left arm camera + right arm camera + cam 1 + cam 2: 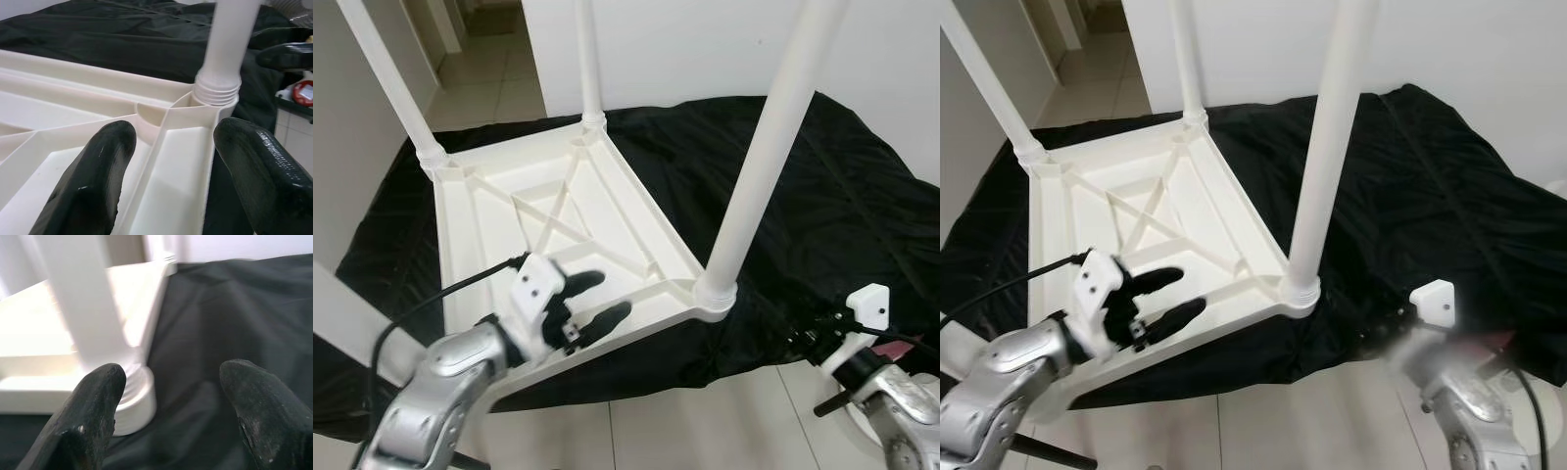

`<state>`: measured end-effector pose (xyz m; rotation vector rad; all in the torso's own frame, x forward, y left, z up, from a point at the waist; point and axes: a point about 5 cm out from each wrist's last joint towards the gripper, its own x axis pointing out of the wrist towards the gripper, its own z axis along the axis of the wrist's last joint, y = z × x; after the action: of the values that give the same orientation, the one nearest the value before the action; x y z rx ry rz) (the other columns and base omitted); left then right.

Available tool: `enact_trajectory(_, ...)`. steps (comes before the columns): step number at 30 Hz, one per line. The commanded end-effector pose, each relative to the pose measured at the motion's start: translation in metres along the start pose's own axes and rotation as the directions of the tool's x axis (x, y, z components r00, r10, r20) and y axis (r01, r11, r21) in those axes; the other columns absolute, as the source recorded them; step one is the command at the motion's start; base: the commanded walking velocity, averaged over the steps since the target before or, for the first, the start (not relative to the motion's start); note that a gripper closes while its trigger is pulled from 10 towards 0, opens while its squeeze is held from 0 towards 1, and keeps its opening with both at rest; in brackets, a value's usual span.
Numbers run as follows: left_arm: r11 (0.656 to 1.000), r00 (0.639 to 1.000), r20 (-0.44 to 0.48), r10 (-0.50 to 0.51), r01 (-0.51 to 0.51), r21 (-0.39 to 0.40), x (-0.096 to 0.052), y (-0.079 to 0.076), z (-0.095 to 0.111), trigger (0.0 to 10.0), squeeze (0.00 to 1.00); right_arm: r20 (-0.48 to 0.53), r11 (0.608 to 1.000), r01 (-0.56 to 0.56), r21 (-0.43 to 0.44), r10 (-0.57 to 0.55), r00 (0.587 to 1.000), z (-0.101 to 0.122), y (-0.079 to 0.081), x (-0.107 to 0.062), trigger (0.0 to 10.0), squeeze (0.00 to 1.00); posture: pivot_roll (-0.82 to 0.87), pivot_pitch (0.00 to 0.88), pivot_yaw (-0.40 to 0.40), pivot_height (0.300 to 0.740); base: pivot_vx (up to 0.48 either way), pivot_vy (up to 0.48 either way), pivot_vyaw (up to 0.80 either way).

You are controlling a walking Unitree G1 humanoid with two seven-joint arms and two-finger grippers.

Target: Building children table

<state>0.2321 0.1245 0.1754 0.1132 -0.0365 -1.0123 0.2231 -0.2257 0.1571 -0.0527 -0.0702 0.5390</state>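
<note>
1. I see the upturned white plastic children's table (558, 211) lying on a crumpled black cloth (822, 186) over pale floor tiles (705, 426), with 4 legs up, tops cut off.
2. My left gripper (592, 304) hovers, fingers apart, over the near rim, beside the nearest round white leg (769, 147).
3. My right gripper (171, 406), fingers spread, faces that leg's socket; it's blurred in the head views.
</note>
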Motion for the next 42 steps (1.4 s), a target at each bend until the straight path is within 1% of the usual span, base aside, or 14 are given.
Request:
enact_trajectory(1, 1.0, 0.999, -0.031, -0.029, 0.029, 0.005, -0.007, 0.005, -0.005, 10.0, 0.0, 0.005, 0.998, -0.061, 0.019, 0.061, 0.998, 0.002, 0.005, 0.007, 10.0, 0.0, -0.04, 0.115, 0.062, 0.74, 0.0, 0.0, 0.0)
enact_trajectory(4, 1.0, 0.999, -0.04, -0.026, 0.026, 0.011, -0.009, 0.007, -0.006, 10.0, 0.0, 0.006, 0.997, -0.074, 0.019, 0.073, 0.997, 0.003, 0.005, 0.01, 10.0, 0.0, -0.04, 0.115, 0.062, 0.74, 0.0, 0.0, 0.0)
enact_trajectory(10, 0.998, 0.995, -0.086, -0.043, 0.047, 0.04, -0.016, 0.015, -0.011, 10.0, 0.0, 0.001, 0.984, -0.178, 0.029, 0.178, 0.984, 0.006, 0.01, 0.023, 10.0, 0.0, -0.04, 0.112, 0.045, 0.74, 0.0, 0.0, 0.0)
enact_trajectory(16, 0.997, 0.994, -0.094, -0.049, 0.055, 0.056, -0.015, 0.02, -0.011, 10.0, 0.0, 0.001, 0.978, -0.205, 0.028, 0.205, 0.979, 0.008, 0.011, 0.029, 10.0, 0.0, -0.04, 0.111, 0.052, 0.74, 0.0, 0.0, 0.0)
enact_trajectory(18, 0.996, 0.994, -0.094, -0.058, 0.065, 0.064, -0.012, 0.022, -0.009, 10.0, 0.0, -0.004, 0.966, -0.254, 0.039, 0.255, 0.967, 0.008, 0.016, 0.034, 10.0, 0.0, -0.04, 0.119, 0.062, 0.74, 0.0, 0.0, 0.0)
enact_trajectory(20, 0.996, 0.994, -0.094, -0.058, 0.065, 0.064, -0.012, 0.022, -0.009, 10.0, 0.0, -0.004, 0.966, -0.254, 0.039, 0.255, 0.967, 0.008, 0.016, 0.034, 10.0, 0.0, -0.04, 0.119, 0.062, 0.74, 0.0, 0.0, 0.0)
enact_trajectory(23, 0.994, 0.993, -0.085, -0.084, 0.089, 0.061, -0.009, 0.017, -0.007, 10.0, 0.0, -0.046, 0.918, -0.392, 0.06, 0.395, 0.917, 0.002, 0.033, 0.039, 10.0, 0.0, -0.04, 0.119, 0.069, 0.74, 0.0, 0.0, 0.0)
enact_trajectory(32, 0.994, 0.992, -0.077, -0.096, 0.099, 0.041, -0.007, 0.008, -0.011, 10.0, 0.0, -0.052, 0.9, -0.432, 0.049, 0.434, 0.899, -0.003, 0.035, 0.051, 10.0, 0.0, -0.03, 0.112, 0.061, 0.74, 0.0, 0.0, 0.0)
enact_trajectory(33, 0.994, 0.993, -0.072, -0.096, 0.099, 0.039, -0.006, 0.007, -0.011, 10.0, 0.0, -0.043, 0.901, -0.433, 0.035, 0.434, 0.9, -0.002, 0.034, 0.059, 10.0, 0.0, -0.03, 0.099, 0.046, 0.74, 0.0, 0.0, 0.0)
enact_trajectory(34, 0.994, 0.993, -0.072, -0.096, 0.099, 0.039, -0.006, 0.007, -0.011, 10.0, 0.0, -0.043, 0.901, -0.433, 0.035, 0.434, 0.9, -0.002, 0.034, 0.059, 10.0, 0.0, -0.03, 0.099, 0.046, 0.74, 0.0, 0.0, 0.0)
enact_trajectory(36, 0.995, 0.994, -0.059, -0.091, 0.092, 0.026, -0.005, 0.013, -0.01, 10.0, 0.0, -0.03, 0.903, -0.429, 0.006, 0.429, 0.903, 0.002, 0.031, 0.076, 10.0, 0.0, -0.03, 0.127, 0.03, 0.74, 0.0, 0.0, 0.0)
enact_trajectory(38, 0.995, 0.994, -0.059, -0.091, 0.092, 0.026, -0.005, 0.013, -0.01, 10.0, 0.0, -0.03, 0.903, -0.429, 0.006, 0.429, 0.903, 0.002, 0.031, 0.076, 10.0, 0.0, -0.03, 0.127, 0.03, 0.74, 0.0, 0.0, 0.0)
enact_trajectory(40, 0.997, 0.995, -0.066, -0.068, 0.071, 0.035, -0.005, 0.028, -0.011, 10.0, 0.0, -0.015, 0.917, -0.398, -0.039, 0.397, 0.918, 0.008, 0.022, 0.095, 10.0, 0.0, -0.03, 0.162, 0.022, 0.74, 0.0, 0.0, 0.0)
enact_trajectory(42, 0.997, 0.996, -0.07, -0.063, 0.066, 0.036, -0.006, 0.032, -0.012, 10.0, 0.0, -0.007, 0.922, -0.384, -0.051, 0.384, 0.923, 0.01, 0.018, 0.1, 10.0, 0.0, -0.04, 0.151, 0.017, 0.74, 0.0, 0.0, 0.0)
